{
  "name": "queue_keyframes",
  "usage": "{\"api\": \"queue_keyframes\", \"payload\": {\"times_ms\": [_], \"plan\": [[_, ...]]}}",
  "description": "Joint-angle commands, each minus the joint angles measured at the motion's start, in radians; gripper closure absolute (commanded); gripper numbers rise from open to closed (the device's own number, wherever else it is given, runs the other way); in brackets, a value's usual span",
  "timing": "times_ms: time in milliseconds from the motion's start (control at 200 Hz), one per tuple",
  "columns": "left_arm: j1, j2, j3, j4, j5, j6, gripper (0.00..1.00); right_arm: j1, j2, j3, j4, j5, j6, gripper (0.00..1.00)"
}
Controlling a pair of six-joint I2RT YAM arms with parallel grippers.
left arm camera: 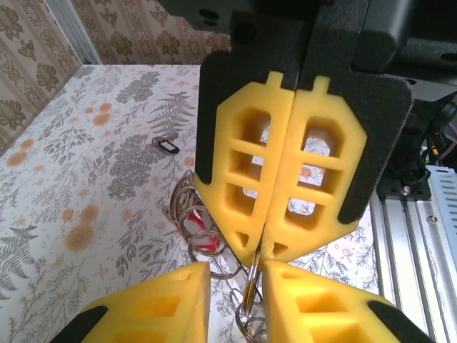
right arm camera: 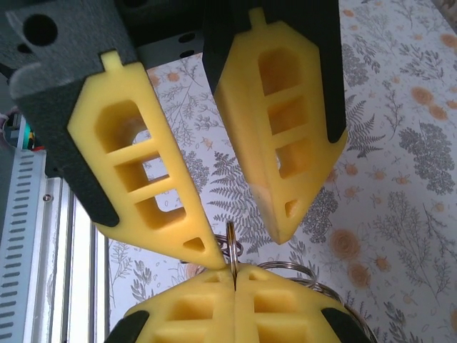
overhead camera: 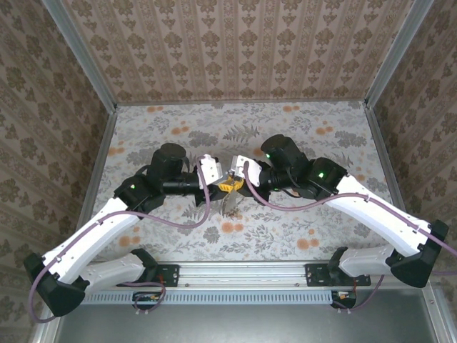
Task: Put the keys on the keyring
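R claw point(right arm camera: 234, 275): pinched shut on a thin brass-coloured edge of the keyring point(left arm camera: 196, 221). Ring wire or key blade, can't tell.
L claw point(left arm camera: 237, 270): part open, narrow gap, one pad each side of that same edge. Pads don't look to be on it yet.
Keyring: hangs off the R claw tip, with coils and red tags point(left arm camera: 207, 243) dangling below and off to one side. Can't tell if the low end rests on the worktop point(left arm camera: 86, 179).
Loose piece point(left arm camera: 166, 145): small, dark, pale centre, flat on the worktop well beyond both claws. Prob a key not yet on the ring.
Done: ring is up and presented btwn the claws, that's about it.
Left: L claw needs a firm hold, the ring needs prising open, and the key needs fetching and threading. Looks early to mid. Whether any key is already on the ring, can't say.
Room at the tips: claws nose to nose, v. little slack, so any sideways slip knocks pad on pad.
Room around: open worktop either side of and beyond the claws, walls point(overhead camera: 235, 50) well off.
Edge: metal rail point(left arm camera: 407, 236) sits behind the claws on the base side, so watch it on a pull-back.
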Motion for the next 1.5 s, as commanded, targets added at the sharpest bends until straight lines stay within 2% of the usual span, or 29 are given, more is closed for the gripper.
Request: {"api": "queue_keyframes", "payload": {"times_ms": [0, 100, 180, 285, 455, 510, 555, 695, 780, 845, 995, 1345, 1495], "plan": [[-0.008, 0.007, 0.021, -0.046, -0.025, 0.031, 0.76, 0.018, -0.044, -0.001, 0.087, -0.018, -0.015, 1.00], [-0.012, 0.006, 0.018, -0.045, -0.020, 0.037, 0.83, 0.026, -0.045, -0.004, 0.090, -0.018, -0.019, 1.00], [-0.015, 0.005, 0.016, -0.039, -0.012, 0.042, 1.00, 0.026, -0.045, -0.009, 0.097, -0.019, -0.022, 1.00], [-0.017, -0.010, 0.010, -0.031, 0.004, 0.042, 1.00, 0.026, -0.063, -0.028, 0.126, -0.029, -0.018, 1.00], [0.009, -0.109, -0.056, 0.075, 0.079, 0.024, 1.00, 0.021, -0.150, -0.128, 0.248, -0.031, 0.021, 0.56], [0.038, -0.153, -0.095, 0.149, 0.170, -0.004, 1.00, 0.012, -0.194, -0.181, 0.305, -0.051, 0.039, 0.49], [0.067, -0.187, -0.126, 0.228, 0.244, -0.043, 1.00, 0.000, -0.236, -0.227, 0.360, -0.070, 0.057, 0.47], [0.141, -0.238, -0.177, 0.443, 0.411, -0.171, 1.00, -0.045, -0.325, -0.329, 0.503, -0.162, 0.117, 0.48], [0.148, -0.233, -0.180, 0.513, 0.448, -0.221, 1.00, -0.058, -0.335, -0.348, 0.554, -0.220, 0.139, 0.51], [0.149, -0.223, -0.181, 0.551, 0.470, -0.247, 1.00, -0.060, -0.327, -0.348, 0.567, -0.225, 0.140, 0.57], [0.147, -0.207, -0.191, 0.631, 0.487, -0.300, 1.00, -0.066, -0.300, -0.354, 0.641, -0.243, 0.145, 0.69], [0.143, -0.163, -0.210, 0.729, 0.489, -0.352, 1.00, -0.072, -0.285, -0.405, 0.819, -0.406, 0.184, 0.71], [0.143, -0.157, -0.212, 0.742, 0.495, -0.357, 1.00, -0.071, -0.271, -0.407, 0.844, -0.419, 0.193, 0.72]]}}
